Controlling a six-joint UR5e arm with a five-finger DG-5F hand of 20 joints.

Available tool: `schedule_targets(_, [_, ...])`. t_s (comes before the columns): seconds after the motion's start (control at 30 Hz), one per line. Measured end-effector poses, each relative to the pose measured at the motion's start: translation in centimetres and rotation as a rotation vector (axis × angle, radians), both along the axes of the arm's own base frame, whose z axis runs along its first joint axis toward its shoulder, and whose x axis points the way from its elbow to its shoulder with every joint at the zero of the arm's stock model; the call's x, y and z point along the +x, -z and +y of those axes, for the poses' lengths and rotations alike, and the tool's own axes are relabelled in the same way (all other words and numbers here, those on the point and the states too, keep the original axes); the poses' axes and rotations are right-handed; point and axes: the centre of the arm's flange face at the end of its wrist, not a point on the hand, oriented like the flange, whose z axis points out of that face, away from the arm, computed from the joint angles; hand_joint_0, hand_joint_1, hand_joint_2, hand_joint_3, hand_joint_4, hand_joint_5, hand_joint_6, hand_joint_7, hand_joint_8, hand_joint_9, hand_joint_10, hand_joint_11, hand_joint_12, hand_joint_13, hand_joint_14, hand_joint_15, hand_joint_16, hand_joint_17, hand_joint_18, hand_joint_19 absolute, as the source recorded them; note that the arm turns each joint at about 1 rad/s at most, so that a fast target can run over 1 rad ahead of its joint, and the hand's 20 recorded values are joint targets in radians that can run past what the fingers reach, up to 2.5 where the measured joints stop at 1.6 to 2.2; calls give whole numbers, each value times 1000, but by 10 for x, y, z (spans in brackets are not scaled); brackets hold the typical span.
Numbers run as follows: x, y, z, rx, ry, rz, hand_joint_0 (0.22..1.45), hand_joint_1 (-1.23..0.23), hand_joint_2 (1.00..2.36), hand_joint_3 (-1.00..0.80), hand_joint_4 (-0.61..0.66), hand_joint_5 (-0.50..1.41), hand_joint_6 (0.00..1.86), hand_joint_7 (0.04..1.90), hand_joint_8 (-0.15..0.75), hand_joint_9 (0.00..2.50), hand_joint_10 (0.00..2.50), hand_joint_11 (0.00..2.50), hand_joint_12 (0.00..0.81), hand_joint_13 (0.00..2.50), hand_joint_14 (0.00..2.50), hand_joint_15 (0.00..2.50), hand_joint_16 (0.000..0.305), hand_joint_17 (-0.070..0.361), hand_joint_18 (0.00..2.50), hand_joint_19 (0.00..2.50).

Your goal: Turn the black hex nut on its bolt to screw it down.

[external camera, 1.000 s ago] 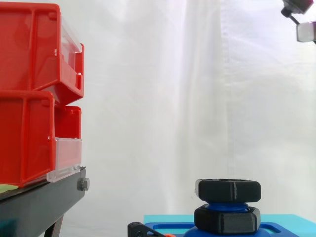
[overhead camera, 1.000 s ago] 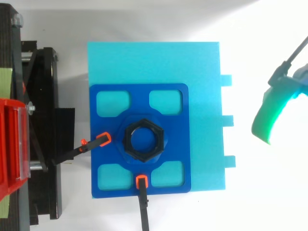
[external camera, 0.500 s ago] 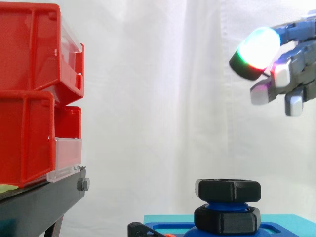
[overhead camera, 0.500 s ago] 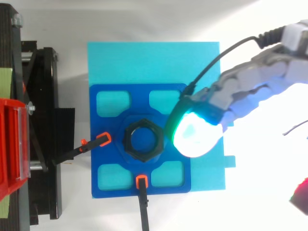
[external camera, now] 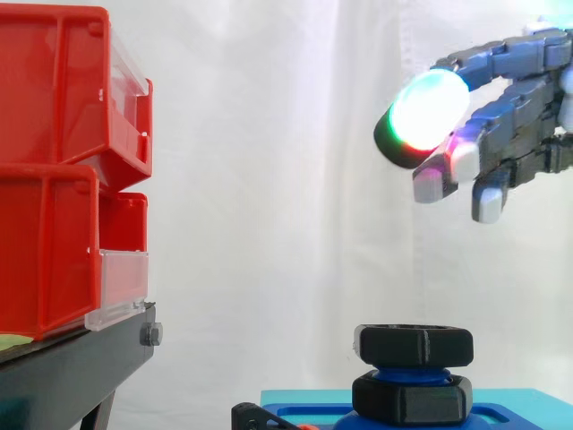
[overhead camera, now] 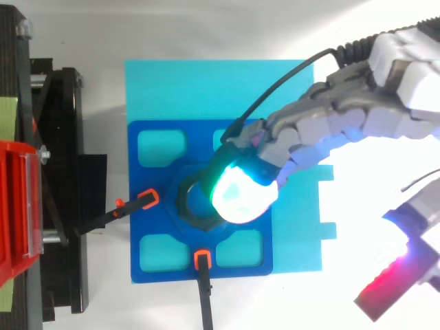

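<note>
Hand [external camera: 524,98] hovers above black hex nut [external camera: 414,345], fingers [overhead camera: 330,117] outstretched.

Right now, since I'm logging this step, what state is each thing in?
hand: open, above the nut, touching nothing.
black hex nut: on its bolt, gap below it.
bolt: upright, blue thread showing under the nut.
lower hex piece: seated at the blue plate.
clamps: tips on the blue plate.

Bkgd white curtain [external camera: 269,179], lit bright; red bins [external camera: 49,251] stacked at left, on black stand [external camera: 76,367]; white surface [overhead camera: 206,27] below
</note>
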Motion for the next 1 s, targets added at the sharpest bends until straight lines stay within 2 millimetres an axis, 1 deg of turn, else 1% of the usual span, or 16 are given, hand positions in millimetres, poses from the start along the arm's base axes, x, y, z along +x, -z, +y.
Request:
schedule_targets(0.1, [6, 6, 1, -22, -1, -25, 568, -444, 1005, -440, 206, -149, 502, 758, 274, 800, 11, 318, 292, 555, 7, 171, 53, 119, 640, 578])
schedule_targets(0.17, [10, 5, 3, -40, 0, -53, 568, -447, 1005, -439, 199, -149, 502, 748, 270, 787, 8, 275, 270, 507, 5, 106, 50, 112, 612, 542])
schedule_targets(0.2, [11, 5, 4, -48, 0, -63, 569, -449, 1004, -441, 197, -149, 502, 744, 269, 766, 7, 233, 242, 470, 1, 57, 45, 102, 595, 515])
schedule_targets(0.3, [14, 3, 6, -87, 3, -92, 570, -451, 1003, -443, 194, -150, 502, 731, 260, 742, 5, 175, 222, 436, 0, 8, 41, 93, 552, 476])
schedule_targets(0.57, [24, 12, 14, -210, 8, -133, 571, -455, 1003, -443, 191, -149, 502, 726, 254, 728, 5, 152, 194, 372, 0, 0, 34, 76, 462, 413])
schedule_targets(0.67, [32, 15, 18, -232, 7, -153, 571, -456, 1004, -444, 193, -148, 502, 730, 254, 722, 5, 152, 190, 360, 0, 0, 33, 75, 451, 403])
schedule_targets(0.77, [47, 21, 20, -245, 2, -153, 571, -456, 1003, -445, 189, -148, 502, 735, 255, 723, 5, 163, 192, 359, 0, 0, 33, 75, 445, 405])
schedule_targets(0.87, [61, 18, 21, -254, -16, -149, 570, -457, 1004, -445, 196, -146, 502, 740, 257, 722, 5, 169, 193, 356, 0, 0, 33, 75, 443, 404])
schedule_targets(1.0, [68, 12, 22, -271, -34, -136, 570, -457, 1004, -444, 195, -145, 502, 741, 263, 735, 6, 187, 197, 359, 0, 0, 34, 76, 456, 407])
